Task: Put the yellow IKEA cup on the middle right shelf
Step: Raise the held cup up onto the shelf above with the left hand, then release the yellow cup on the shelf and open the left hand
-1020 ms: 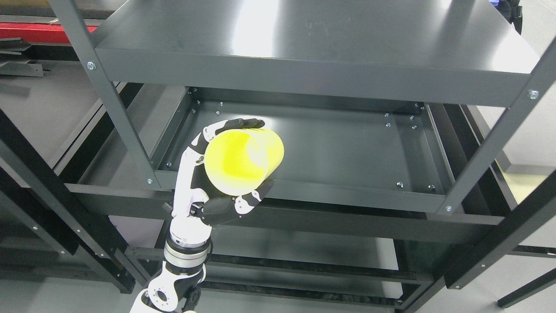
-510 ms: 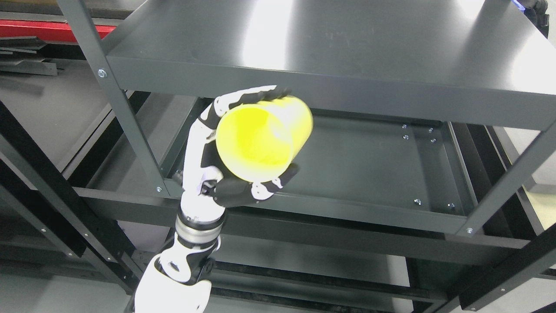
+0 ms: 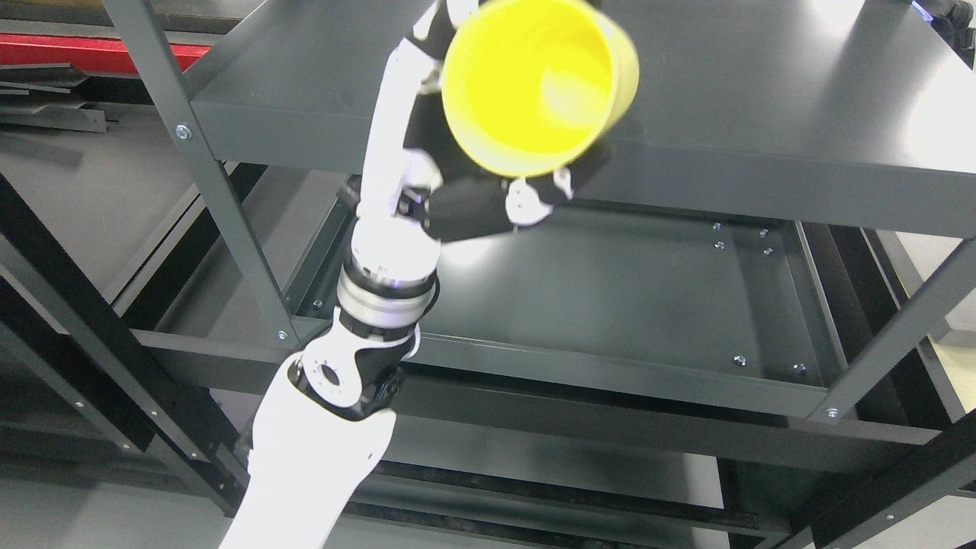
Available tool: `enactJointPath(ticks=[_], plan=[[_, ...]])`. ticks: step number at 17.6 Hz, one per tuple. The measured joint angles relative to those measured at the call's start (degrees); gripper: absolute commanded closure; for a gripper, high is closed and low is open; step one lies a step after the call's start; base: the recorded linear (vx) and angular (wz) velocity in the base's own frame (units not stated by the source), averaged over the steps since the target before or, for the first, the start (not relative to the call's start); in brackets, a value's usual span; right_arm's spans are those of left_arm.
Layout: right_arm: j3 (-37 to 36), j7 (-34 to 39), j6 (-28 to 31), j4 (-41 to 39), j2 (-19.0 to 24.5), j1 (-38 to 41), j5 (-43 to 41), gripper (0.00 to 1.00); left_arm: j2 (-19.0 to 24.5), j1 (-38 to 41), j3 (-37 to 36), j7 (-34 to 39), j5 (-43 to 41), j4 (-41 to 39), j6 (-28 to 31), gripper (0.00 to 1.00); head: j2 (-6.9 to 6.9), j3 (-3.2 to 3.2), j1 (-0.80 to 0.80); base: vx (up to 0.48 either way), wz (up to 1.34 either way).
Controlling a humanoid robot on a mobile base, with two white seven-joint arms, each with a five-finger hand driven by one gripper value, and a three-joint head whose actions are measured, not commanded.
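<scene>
My left hand point(image 3: 488, 114) is shut on a yellow cup point(image 3: 537, 80) and holds it high, in front of the top shelf point(image 3: 747, 99) of a dark grey metal rack. The cup's open mouth faces the camera and tilts to the left. The fingers wrap its upper left side and the thumb point(image 3: 534, 200) presses under its rim. The middle shelf point(image 3: 610, 290) lies below and behind the hand, a shallow tray with raised edges. The cup's base is hidden behind its body. The right arm is out of view.
Grey uprights stand at the left point(image 3: 191, 145) and right point(image 3: 892, 343) front corners of the rack. A lower shelf point(image 3: 534, 450) shows beneath. A second dark rack point(image 3: 69, 320) stands to the left. A red item point(image 3: 46, 49) lies at the far left.
My left hand has risen with the cup from the middle shelf's front edge to the level of the top shelf, moving a little right. The cup's mouth now faces the camera more squarely.
</scene>
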Motion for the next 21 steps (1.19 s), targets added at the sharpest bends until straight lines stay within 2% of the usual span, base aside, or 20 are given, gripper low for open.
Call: enactJointPath(ticks=[4,8,11,13,15,16,19,21], plan=[[0.0,0.0,0.0,0.0,0.0,0.0,0.0,0.01,0.0,-6.1,-1.7,6.3,3.8,0.0,14.6,0.99,0.00,0.00,0.00,-0.002,-0.01],[0.0,0.0,0.0,0.0,0.0,0.0,0.0,0.01,0.0,-9.7,-3.0,16.0,6.7,0.0,33.9,0.99,0.00,0.00,0.00,-0.004,-0.01],[0.0,0.0,0.0,0.0,0.0,0.0,0.0,0.01,0.0,-11.3,-3.7,19.6,8.4,0.0,46.3,0.99,0.00,0.00,0.00,0.000,0.00],[0.0,0.0,0.0,0.0,0.0,0.0,0.0,0.01,0.0,-12.2,-4.2,22.0,10.2,0.0,52.0,0.98,0.00,0.00,0.00,0.000,0.00],[0.0,0.0,0.0,0.0,0.0,0.0,0.0,0.01,0.0,-12.9,-4.8,23.7,11.7,0.0,55.1,0.96,0.00,0.00,0.00,0.000,0.00],[0.0,0.0,0.0,0.0,0.0,0.0,0.0,0.01,0.0,-13.3,-5.1,24.3,12.3,0.0,55.9,0.91,0.00,0.00,0.00,0.000,0.00],[0.0,0.0,0.0,0.0,0.0,0.0,0.0,0.01,0.0,-13.9,-5.8,25.0,13.4,0.0,57.1,0.46,0.00,0.00,0.00,0.000,0.00],[0.0,0.0,0.0,0.0,0.0,0.0,0.0,0.01,0.0,-14.2,-6.2,25.1,13.6,0.0,57.6,0.28,0.00,0.00,0.00,0.000,0.00]])
